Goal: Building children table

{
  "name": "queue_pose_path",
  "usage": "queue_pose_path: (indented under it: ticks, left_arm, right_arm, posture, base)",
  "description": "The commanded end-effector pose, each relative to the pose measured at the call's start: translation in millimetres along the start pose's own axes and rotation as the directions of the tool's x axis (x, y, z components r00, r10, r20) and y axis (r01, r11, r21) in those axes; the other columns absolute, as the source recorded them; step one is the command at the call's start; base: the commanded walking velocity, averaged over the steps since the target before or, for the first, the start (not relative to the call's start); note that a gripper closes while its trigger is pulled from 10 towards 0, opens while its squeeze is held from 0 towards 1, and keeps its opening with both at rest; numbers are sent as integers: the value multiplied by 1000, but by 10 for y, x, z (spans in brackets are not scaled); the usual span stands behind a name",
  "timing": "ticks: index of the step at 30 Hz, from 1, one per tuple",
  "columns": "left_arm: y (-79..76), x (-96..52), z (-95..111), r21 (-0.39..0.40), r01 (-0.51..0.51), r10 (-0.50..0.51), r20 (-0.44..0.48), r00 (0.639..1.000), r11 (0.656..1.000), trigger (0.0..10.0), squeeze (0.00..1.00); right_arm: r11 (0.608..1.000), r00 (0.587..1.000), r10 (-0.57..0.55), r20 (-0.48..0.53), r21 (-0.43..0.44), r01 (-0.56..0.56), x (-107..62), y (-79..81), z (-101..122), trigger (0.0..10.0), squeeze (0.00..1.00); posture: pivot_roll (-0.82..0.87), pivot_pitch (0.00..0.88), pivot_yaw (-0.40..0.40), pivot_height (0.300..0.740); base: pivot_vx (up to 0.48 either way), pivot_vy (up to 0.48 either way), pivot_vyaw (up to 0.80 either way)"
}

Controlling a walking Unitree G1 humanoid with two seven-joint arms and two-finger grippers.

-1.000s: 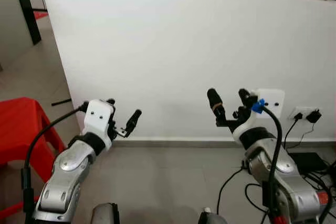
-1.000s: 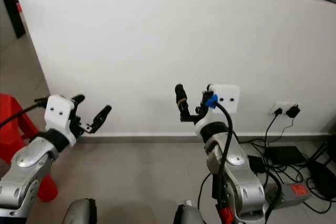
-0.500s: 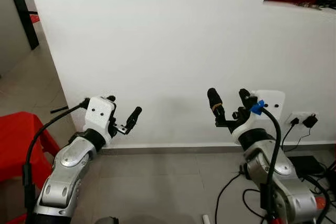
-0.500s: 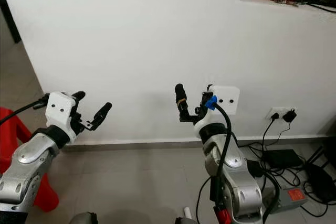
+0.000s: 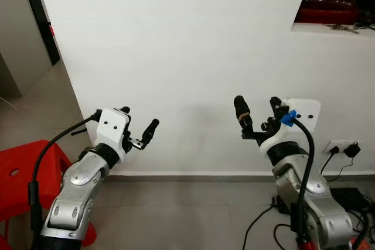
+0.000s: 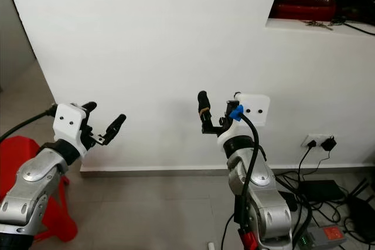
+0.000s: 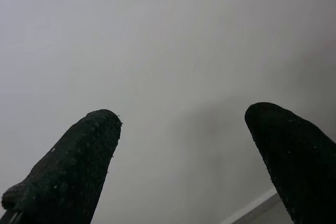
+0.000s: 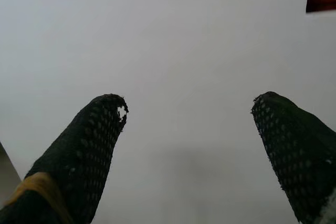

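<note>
Both arms are raised in front of a plain white wall point(image 5: 187, 45). My left gripper point(image 5: 139, 118) is open, its two black fingers spread with nothing between them; in the left wrist view its fingertips point(image 7: 100, 124) point at bare wall. My right gripper point(image 5: 256, 105) is open too and holds nothing; one finger point(image 8: 100, 140) carries a yellow band. A red plastic stool point(image 5: 17, 174) stands on the floor at my lower left, beside and below the left arm.
A wall socket point(image 5: 343, 146) with plugs sits low on the right, and black cables point(image 6: 310, 191) lie on the floor beneath it. A ledge at the upper right holds a dark red object point(image 5: 328, 7). A grey cabinet with a black frame point(image 5: 44, 21) stands on the left.
The whole picture has shifted downward as the camera rose or tilted up; the ledge and stool sit lower in view. Both grippers keep their pose and stay open.
</note>
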State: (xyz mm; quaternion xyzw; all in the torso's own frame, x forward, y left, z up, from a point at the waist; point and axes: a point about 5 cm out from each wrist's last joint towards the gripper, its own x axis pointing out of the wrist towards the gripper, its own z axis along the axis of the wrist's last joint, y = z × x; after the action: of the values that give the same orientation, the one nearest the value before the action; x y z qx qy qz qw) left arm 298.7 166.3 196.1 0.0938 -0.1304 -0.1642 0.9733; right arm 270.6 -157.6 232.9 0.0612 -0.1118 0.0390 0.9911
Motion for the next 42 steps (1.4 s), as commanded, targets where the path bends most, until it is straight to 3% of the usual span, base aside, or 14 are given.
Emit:
queue_pose_path:
  ticks: [1, 7, 24, 32, 34, 42]
  left_arm:
    - [33, 6, -21, 4, -8, 8, -8, 1000, 1000, 10000, 0]
    - [23, 16, -27, 3, -5, 5, -5, 1000, 1000, 10000, 0]
    - [-13, 33, -29, -3, 9, -10, -4, 1000, 1000, 10000, 0]
    - [-28, 24, -43, -1, 10, -10, -18, 1000, 1000, 10000, 0]
    - [-20, 13, -62, -16, 2, -3, -30, 1000, 1000, 10000, 0]
    - [-48, 17, -64, -31, 11, -12, -30, 999, 999, 10000, 0]
  right_arm:
    - [1000, 1000, -15, 4, 1, 15, 3, -11, -5, 10000, 1000]
    - [1000, 1000, -19, 8, -11, 19, -10, -42, 11, 10000, 1000]
    - [999, 1000, -20, 0, -27, 20, -40, -42, -17, 10000, 1000]
    - [996, 999, -32, -7, -82, 31, -45, -42, -74, 10000, 1000]
    - [994, 999, -26, -20, -104, 24, -16, -23, -96, 10000, 0]
    - [989, 999, -38, -40, -141, 32, -1, -56, -114, 10000, 0]
  posture:
    - [72, 0, -67, 710]
    - [66, 0, -67, 740]
    - [55, 0, -54, 740]
    - [67, 0, -65, 740]
    - [65, 0, -67, 740]
    - [64, 0, -62, 740]
  base:
    - [0, 0, 0]
    - [0, 0, 0]
    - [0, 0, 0]
    - [0, 0, 0]
    - [0, 0, 0]
    - [0, 0, -72]
